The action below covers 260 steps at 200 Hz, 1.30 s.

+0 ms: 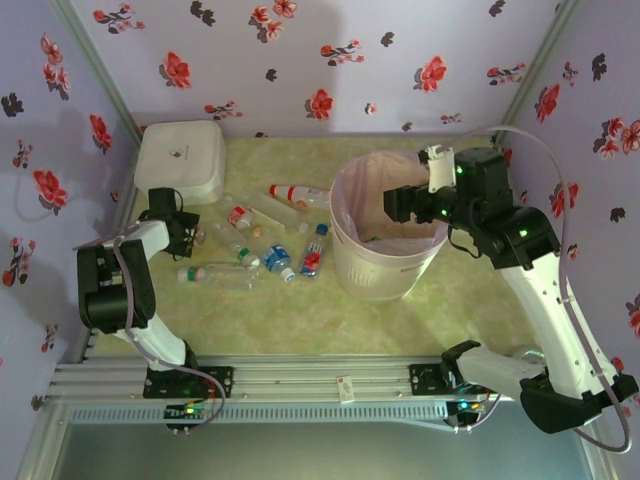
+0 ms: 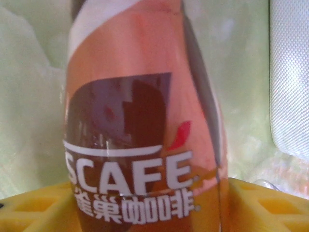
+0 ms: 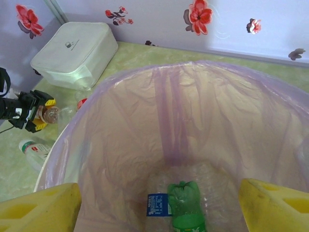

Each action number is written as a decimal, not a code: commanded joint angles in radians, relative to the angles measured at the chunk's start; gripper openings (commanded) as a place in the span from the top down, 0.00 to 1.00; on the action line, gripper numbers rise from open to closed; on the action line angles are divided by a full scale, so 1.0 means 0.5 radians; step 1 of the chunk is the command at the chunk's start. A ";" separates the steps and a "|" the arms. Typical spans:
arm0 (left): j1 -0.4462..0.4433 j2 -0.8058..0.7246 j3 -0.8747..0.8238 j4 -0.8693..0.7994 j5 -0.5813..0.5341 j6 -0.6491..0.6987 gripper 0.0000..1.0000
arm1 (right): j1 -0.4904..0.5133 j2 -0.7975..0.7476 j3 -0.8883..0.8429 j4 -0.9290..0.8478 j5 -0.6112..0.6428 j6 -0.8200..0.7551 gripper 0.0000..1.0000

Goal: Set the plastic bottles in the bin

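Observation:
My left gripper (image 1: pixel 193 237) is closing on a coffee bottle with an orange-red label (image 2: pixel 140 111), between its yellow fingers (image 2: pixel 29 210) near the table's left side. From the right wrist view that bottle (image 3: pixel 49 114) shows end-on in the left gripper (image 3: pixel 34 113). Several more plastic bottles lie on the table, among them a red-capped one (image 1: pixel 295 193), a blue-labelled one (image 1: pixel 277 260) and a green-capped one (image 1: pixel 215 273). My right gripper (image 1: pixel 405 205) hangs open and empty over the bin (image 1: pixel 375 275). Inside the bin (image 3: pixel 145 121) lie a green bottle (image 3: pixel 186 208) and a clear blue-labelled one (image 3: pixel 157 205).
A white rounded lidded box (image 1: pixel 180 160) stands at the back left, close behind the left gripper. Floral walls enclose the table on three sides. An aluminium rail (image 1: pixel 300 380) runs along the near edge.

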 commanded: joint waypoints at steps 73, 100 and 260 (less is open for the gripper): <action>0.018 -0.151 -0.073 0.021 0.041 -0.013 0.47 | -0.048 -0.110 -0.073 0.040 0.148 0.083 0.15; 0.006 -0.293 -0.068 -0.039 0.053 0.060 0.52 | -0.060 -0.160 -0.122 0.080 0.170 0.115 0.15; -0.657 -1.040 0.257 -0.161 0.596 1.245 1.00 | 0.489 0.581 0.371 0.531 -0.098 0.519 0.16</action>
